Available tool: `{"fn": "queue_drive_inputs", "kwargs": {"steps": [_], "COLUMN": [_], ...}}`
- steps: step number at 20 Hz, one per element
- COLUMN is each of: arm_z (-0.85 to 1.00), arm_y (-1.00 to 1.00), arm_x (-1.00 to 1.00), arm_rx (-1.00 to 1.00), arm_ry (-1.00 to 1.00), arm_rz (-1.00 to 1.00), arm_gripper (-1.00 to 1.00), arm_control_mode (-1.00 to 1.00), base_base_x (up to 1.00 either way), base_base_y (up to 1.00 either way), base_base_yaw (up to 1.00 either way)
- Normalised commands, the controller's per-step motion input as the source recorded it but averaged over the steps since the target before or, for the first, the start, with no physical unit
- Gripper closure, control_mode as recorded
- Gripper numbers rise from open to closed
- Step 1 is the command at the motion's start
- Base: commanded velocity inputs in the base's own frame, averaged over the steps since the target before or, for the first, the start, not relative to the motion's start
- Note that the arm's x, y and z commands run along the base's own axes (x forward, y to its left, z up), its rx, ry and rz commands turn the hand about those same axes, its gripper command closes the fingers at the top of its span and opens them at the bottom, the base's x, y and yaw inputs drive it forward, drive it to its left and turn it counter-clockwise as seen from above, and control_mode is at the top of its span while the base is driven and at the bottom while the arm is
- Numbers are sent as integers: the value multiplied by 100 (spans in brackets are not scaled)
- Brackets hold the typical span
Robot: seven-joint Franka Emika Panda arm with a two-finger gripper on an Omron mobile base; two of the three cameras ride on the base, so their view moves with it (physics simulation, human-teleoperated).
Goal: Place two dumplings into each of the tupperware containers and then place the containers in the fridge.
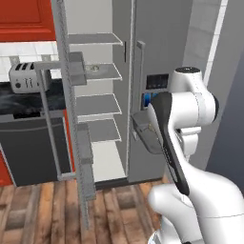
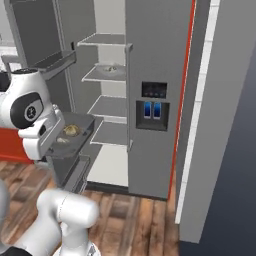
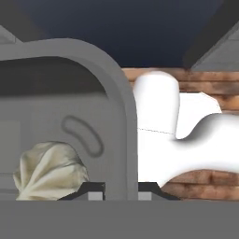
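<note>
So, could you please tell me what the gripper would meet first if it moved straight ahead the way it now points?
The darker grey container: its rim sits clamped between the fingers. Past it, probably the wooden floor, though depth is unclear.

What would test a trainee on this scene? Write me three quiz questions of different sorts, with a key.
1. True or false: both doors of the tall grey fridge are shut.
2. What does the hand grip? A: a cup. B: the rim of the dark grey rectangular tray. C: a round plate.
3. Fill in: a second, pale shallow tray rests on a fridge ____.

Key: 1 false; 2 B; 3 shelf.
</note>
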Motion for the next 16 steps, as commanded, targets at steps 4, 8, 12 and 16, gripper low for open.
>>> {"fn": "queue_drive_inputs", "kwargs": {"steps": [4, 8, 12, 16], "arm_z": [0, 0, 0, 0], "arm_y": [0, 0, 0, 0], "arm_x": [0, 0, 0, 0], "arm_rx": [0, 0, 0, 0], "arm_ry": [0, 0, 0, 0], "arm_rz": [0, 0, 0, 0], "arm_gripper": [100, 100, 100, 100], "arm_control_mode": [100, 100, 100, 100], "base_base_x": [77, 84, 71, 24], "base_base_y": [-26, -3, 0, 5], "base_base_yaw": [3, 0, 0, 3]}}
